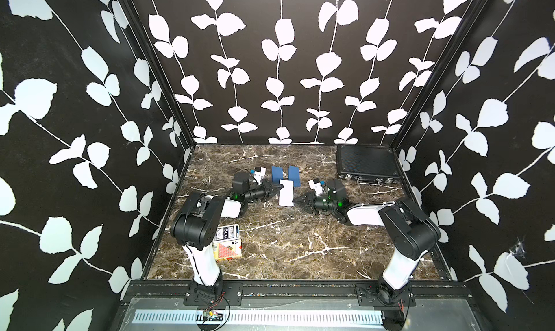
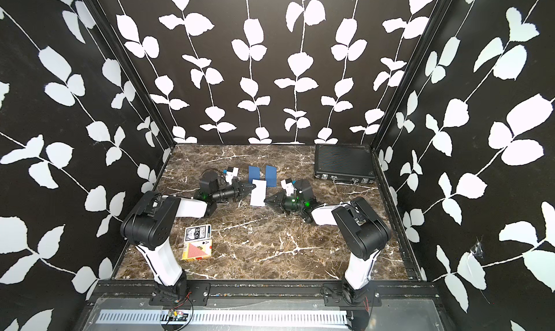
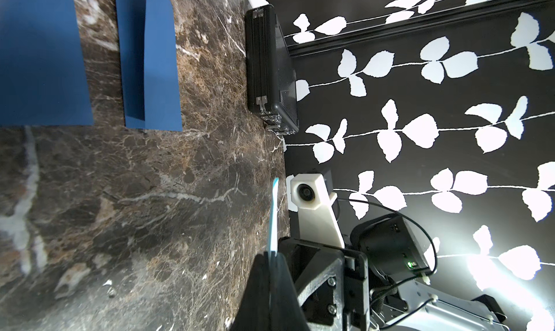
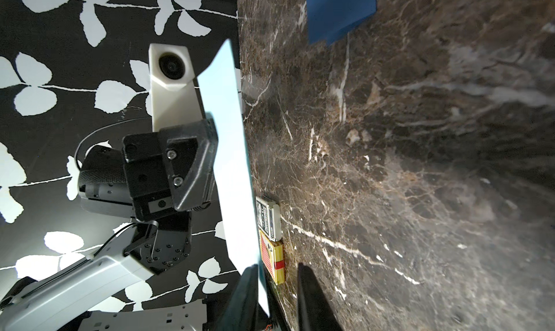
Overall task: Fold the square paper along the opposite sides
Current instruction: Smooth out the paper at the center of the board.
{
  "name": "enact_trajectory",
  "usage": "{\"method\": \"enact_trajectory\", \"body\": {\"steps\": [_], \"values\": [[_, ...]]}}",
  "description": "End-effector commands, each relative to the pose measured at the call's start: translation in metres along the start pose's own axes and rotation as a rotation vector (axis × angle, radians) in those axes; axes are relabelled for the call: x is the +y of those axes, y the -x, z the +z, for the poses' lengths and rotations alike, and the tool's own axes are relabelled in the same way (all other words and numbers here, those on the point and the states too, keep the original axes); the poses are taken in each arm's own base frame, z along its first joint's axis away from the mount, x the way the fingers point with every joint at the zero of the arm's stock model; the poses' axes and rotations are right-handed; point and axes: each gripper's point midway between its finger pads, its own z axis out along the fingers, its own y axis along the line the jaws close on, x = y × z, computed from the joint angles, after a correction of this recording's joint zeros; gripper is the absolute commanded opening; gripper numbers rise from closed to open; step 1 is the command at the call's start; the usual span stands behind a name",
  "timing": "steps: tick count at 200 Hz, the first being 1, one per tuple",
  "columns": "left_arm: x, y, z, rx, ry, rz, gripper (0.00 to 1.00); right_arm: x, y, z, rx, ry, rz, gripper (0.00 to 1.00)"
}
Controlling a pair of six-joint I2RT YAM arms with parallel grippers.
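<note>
Left hand (image 1: 281, 188) pinching the white paper (image 1: 286, 194) over the bench (image 1: 300, 242); only the right wrist view shows the right hand (image 4: 277, 268) spread around the paper's edge; blue sheets (image 1: 277, 174) just behind the paper.

Left end effector (image 1: 281, 188) hides part of the paper (image 1: 286, 195)

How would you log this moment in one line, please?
left end effector: shut on paper corner | right end effector: open at opposite corner | blue sheets: untouched
</note>
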Motion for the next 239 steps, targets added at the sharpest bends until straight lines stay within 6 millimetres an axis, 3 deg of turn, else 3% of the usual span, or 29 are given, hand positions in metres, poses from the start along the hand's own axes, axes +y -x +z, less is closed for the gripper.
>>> {"method": "enact_trajectory", "body": {"steps": [1,56,108,213,239], "values": [[-0.026,0.002,-0.003,0.006,-0.042,0.066,0.0,0.027,0.007,0.001,-0.002,0.08,-0.044,0.19],[-0.026,0.001,-0.003,0.017,-0.02,0.083,0.0,0.032,0.004,0.0,0.002,0.084,-0.053,0.13],[-0.03,0.003,-0.004,0.017,-0.018,0.092,0.0,0.025,-0.004,0.001,0.02,0.069,-0.053,0.14],[-0.022,-0.003,-0.007,0.026,0.019,0.101,0.0,0.031,-0.01,-0.002,0.023,0.101,-0.071,0.15],[-0.022,-0.003,-0.007,0.024,0.02,0.103,0.0,0.028,-0.014,-0.003,0.025,0.086,-0.073,0.09]]}}
